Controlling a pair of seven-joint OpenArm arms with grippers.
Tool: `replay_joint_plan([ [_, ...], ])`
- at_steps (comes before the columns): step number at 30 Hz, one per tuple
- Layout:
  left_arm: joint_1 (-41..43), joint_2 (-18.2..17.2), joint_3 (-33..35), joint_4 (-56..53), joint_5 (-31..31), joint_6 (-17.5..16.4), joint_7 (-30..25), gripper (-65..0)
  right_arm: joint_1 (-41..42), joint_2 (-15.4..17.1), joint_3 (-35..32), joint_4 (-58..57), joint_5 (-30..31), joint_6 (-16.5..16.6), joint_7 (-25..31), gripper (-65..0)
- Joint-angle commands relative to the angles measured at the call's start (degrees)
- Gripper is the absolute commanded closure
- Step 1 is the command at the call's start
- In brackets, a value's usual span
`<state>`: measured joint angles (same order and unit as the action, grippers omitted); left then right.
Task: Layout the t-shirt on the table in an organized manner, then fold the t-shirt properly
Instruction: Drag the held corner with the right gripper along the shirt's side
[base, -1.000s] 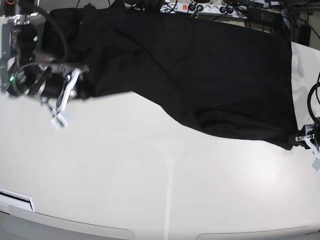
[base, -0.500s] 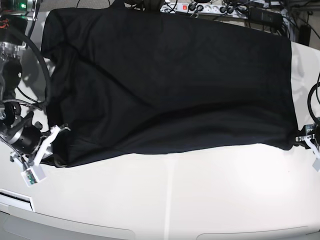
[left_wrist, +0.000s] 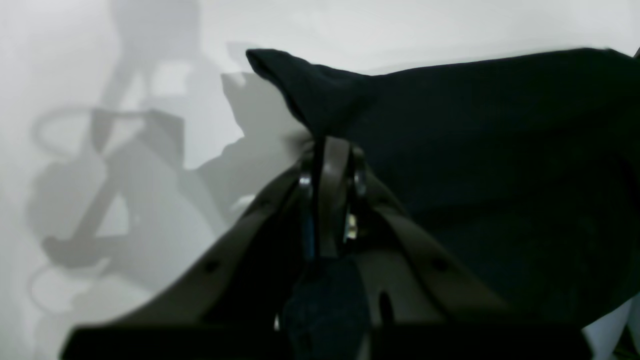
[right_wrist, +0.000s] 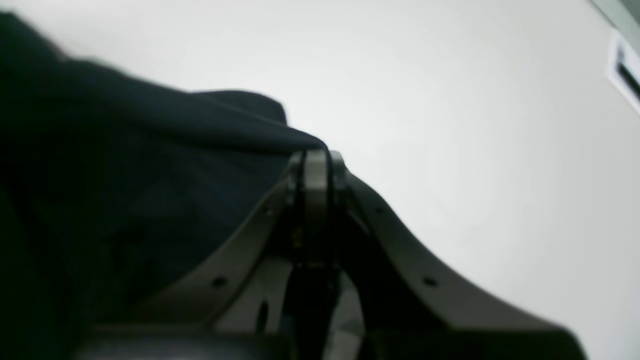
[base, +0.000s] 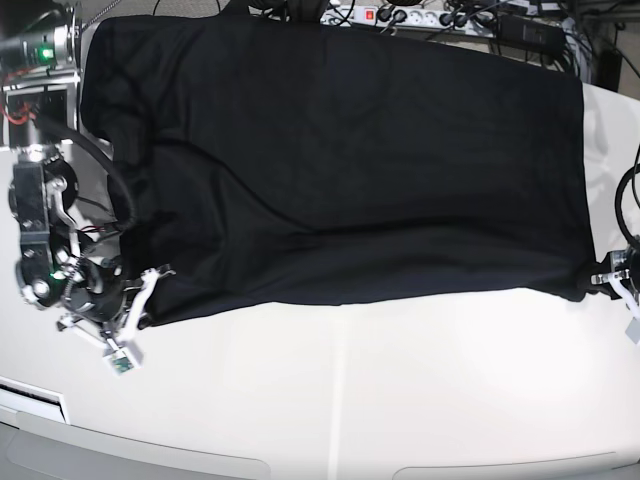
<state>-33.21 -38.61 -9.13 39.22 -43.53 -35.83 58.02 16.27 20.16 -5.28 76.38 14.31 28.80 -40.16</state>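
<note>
While both claws pinch the t-shirt (base: 340, 170), your right gripper (base: 150, 290) and left gripper (base: 592, 281) hold its near corners, long axis running between them across the table (base: 340, 400).

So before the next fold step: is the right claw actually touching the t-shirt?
Touching. The right wrist view shows the right claw shut, with the t-shirt edge pinched between its closed fingertips.

The right arm's black-and-silver claw (base: 150, 290) has pale curved fingers dotted with screw holes, looped black cables and a green light; the left arm's claw (base: 600, 278) matches.
</note>
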Motion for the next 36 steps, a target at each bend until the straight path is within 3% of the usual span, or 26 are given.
replay_joint_plan([
  [1, -1.6, -1.4, -0.42, 0.79, -0.87, -0.17, -1.07, 0.0, 2.62, 0.61, -1.01, -0.52, 0.61, 0.59, 2.29, 0.0],
  [4, -1.6, -1.4, -0.42, 0.79, -0.85, -0.17, -1.05, 0.0, 6.12, 0.61, -4.98, -4.28, -1.05, 1.01, 2.97, 0.0],
  [8, -1.57, -1.4, -0.42, 0.79, -0.85, -0.17, -1.05, 0.0, 10.45, 0.61, -8.26, -5.29, -4.22, -3.91, 2.93, 0.0],
  [10, -1.57, -1.4, -0.42, 0.79, -0.83, -0.17, -1.05, 0.0, 12.46, 0.46, -8.33, -5.29, -2.91, -4.2, 2.95, 0.0],
  [12, -1.57, -1.38, -0.42, 0.79, -0.83, -0.17, -1.05, 0.0, 14.14, 0.46, -8.33, -5.29, 0.57, -0.94, 3.13, 0.0],
  [16, -1.57, -1.38, -0.42, 0.79, -0.85, -0.17, -1.07, 0.0, 14.8, 0.44, -8.35, -5.29, 9.14, 9.88, 3.08, 0.0],
  [17, -1.57, -1.38, -0.42, 0.79, -0.85, -0.17, -1.07, 0.0, 14.53, 0.44, -8.35, -5.29, 9.29, 11.2, 2.91, 0.0],
  [20, -1.57, -1.38, -0.42, 0.79, -0.85, -0.2, -1.09, 0.0, 13.33, 0.5, -8.33, -5.31, 5.05, 11.2, 1.88, 0.0],
  [24, -1.57, -1.38, -0.42, 0.79, -0.83, -0.2, -1.05, 0.0, 11.23, 0.81, -8.33, -5.31, -1.95, 3.96, -1.49, 0.0],
  [28, -1.57, -1.38, -0.42, 0.79, -0.85, -0.17, -1.07, 0.0, 8.74, 0.63, -8.33, -5.31, -1.92, 2.73, -8.35, 0.0],
  [29, -1.57, -1.38, -0.42, 0.79, -0.87, -0.17, -1.07, 0.0, 7.96, 0.63, -8.33, -5.31, -2.03, 2.71, -9.05, -3.3],
  [30, -1.57, -1.38, -0.42, 0.79, -0.85, -0.17, -1.07, 0.0, 7.17, 0.68, -8.33, -5.31, -2.54, 2.51, -9.07, -10.6],
  [32, -1.57, -1.38, -0.42, 0.79, -0.83, -0.17, -1.07, 0.0, 6.19, 0.79, -8.33, -5.31, -4.52, -0.46, -8.74, -27.6],
  [33, -1.57, -1.38, -0.42, 0.79, -0.81, -0.17, -1.05, 0.0, 6.08, 0.81, -8.33, -5.31, -5.77, -2.54, -8.76, -32.9],
  [36, -1.57, -1.38, -0.42, 0.79, -0.83, -0.17, -1.05, 0.0, 6.75, 0.92, -8.24, -5.29, -9.92, -10.05, -10.16, -34.7],
])
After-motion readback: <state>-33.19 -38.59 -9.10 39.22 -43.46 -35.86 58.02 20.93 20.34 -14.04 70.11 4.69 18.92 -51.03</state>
